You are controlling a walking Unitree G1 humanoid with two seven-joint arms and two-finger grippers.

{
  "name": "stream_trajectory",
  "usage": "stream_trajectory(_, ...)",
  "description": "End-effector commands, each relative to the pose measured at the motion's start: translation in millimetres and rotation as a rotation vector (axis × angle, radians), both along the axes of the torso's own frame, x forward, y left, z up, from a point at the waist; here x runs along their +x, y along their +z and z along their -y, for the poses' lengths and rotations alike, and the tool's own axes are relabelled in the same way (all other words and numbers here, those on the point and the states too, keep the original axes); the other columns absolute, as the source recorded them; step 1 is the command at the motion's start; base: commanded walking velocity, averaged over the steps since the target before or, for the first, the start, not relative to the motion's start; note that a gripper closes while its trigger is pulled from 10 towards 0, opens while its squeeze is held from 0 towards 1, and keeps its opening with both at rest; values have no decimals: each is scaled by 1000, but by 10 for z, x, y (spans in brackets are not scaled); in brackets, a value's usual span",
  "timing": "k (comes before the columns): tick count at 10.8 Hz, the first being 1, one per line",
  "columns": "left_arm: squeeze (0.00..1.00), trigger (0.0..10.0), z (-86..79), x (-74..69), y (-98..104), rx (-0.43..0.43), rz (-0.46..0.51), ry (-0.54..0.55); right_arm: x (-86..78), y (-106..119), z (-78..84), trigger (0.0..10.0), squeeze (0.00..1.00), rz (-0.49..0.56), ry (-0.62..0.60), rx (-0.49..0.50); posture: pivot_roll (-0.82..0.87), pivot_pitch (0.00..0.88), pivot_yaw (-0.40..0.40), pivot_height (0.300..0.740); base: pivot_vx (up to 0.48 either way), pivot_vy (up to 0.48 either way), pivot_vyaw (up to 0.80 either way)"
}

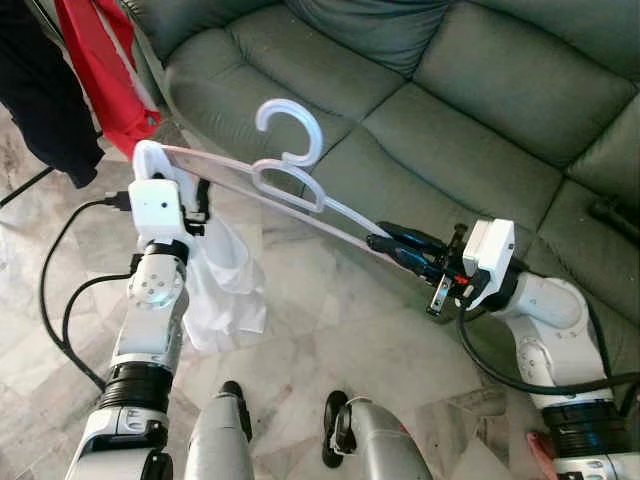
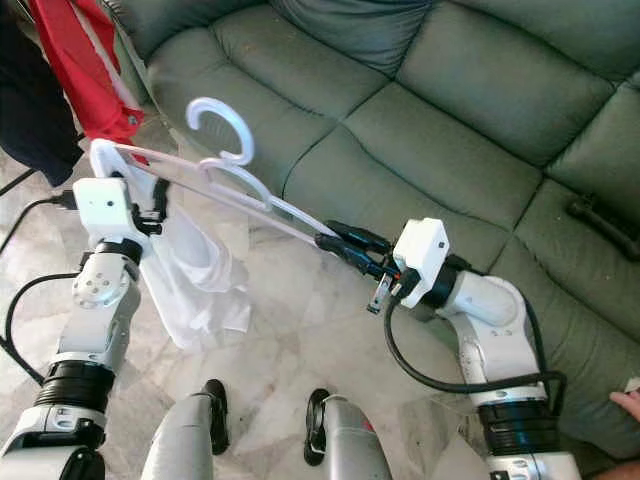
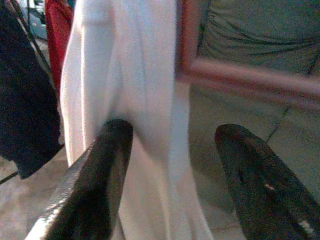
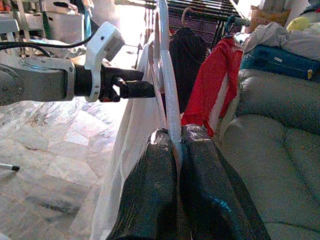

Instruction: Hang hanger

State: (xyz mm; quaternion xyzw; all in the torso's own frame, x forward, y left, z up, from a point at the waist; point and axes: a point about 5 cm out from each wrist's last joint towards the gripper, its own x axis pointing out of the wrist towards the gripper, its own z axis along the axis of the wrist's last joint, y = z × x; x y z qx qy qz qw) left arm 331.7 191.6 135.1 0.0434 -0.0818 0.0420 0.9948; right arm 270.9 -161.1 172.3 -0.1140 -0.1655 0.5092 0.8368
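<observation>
You have the white hanger (image 1: pixel 290 180) stretched between both arms, held out above the edge of the grey-green sofa (image 1: pixel 480 110) and the marble floor (image 1: pixel 330 330). Your right gripper (image 1: pixel 385 243) has its two black fingers pinched tight on the hanger's thin arm at one end; in the right wrist view the fingers (image 4: pixel 155 195) press together with the white bar caught between them. The hook curls upward near the middle, free of any rail.

At the other end, a white garment (image 1: pixel 225 280) drapes off the hanger and hangs down beside your left gripper (image 3: pixel 172 170). In the left wrist view its fingers stand spread apart, with the white cloth between them and the hanger's bar crossing just beyond; whether a finger actually touches the cloth is hard to judge from that blurred view.

A red garment (image 1: pixel 100 70) and a black garment (image 1: pixel 40 100) hang at the robot's far left, behind the left arm. A black cable (image 1: pixel 55 290) loops over the floor there.
</observation>
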Motion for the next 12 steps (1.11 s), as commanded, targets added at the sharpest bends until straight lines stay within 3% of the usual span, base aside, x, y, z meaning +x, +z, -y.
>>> stream_trajectory(1,0,0,-66,-19,-55,15,-15,31,-51,143,24,10000,0,60,16,55,-16,245,-80,740,0,0,0)
stream_trajectory(12,0,0,-173,-5,-2,38,16,54,-29,146,15,10000,0,44,22,55,-3,236,-81,740,0,0,0)
